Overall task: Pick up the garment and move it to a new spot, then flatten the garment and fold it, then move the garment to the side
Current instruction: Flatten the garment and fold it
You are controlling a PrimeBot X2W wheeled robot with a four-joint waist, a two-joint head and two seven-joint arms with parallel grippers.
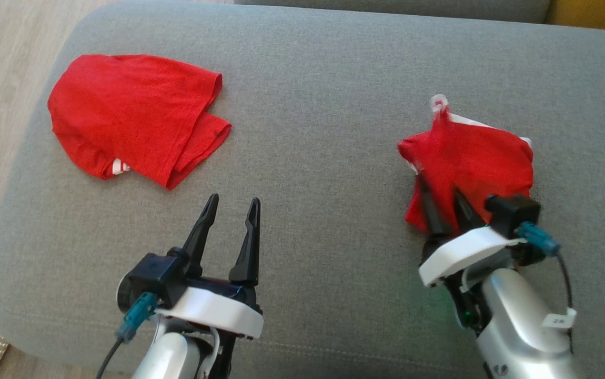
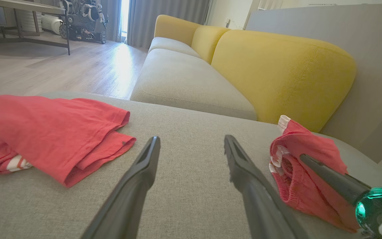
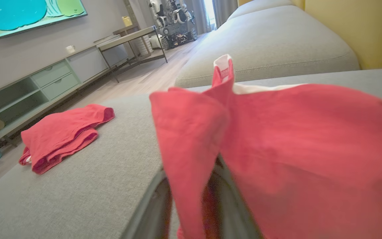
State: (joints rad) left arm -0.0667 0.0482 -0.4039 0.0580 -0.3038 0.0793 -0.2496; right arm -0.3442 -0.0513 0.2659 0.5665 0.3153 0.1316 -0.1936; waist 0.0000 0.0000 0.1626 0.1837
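With its two dark fingers still in the folds, the right end effector (image 1: 442,197) is loosening its hold on the crumpled red cloth garment with white trim (image 1: 473,155). The fingertips are hidden by cloth, but in the right wrist view a fold runs down between the fingers, which are opening around it. The garment is at the right side of the wide grey woven sofa cushion (image 1: 323,121), directly ahead of this end effector and bunched over it, with one white-edged corner standing up at the far end. Its long axis runs roughly along the fingers, away from the robot.

The right arm is clearly the nearer one. Its pale forearm comes up from the lower right and leans a little to the left. The left end effector (image 1: 233,202) is released and holds nothing, its fingers spread above bare cushion, well apart from the garment. A folded red cloth garment (image 1: 129,116) lies at the far left of the cushion. The free middle between both garments seems to me the natural new spot, so the carry would go leftward.
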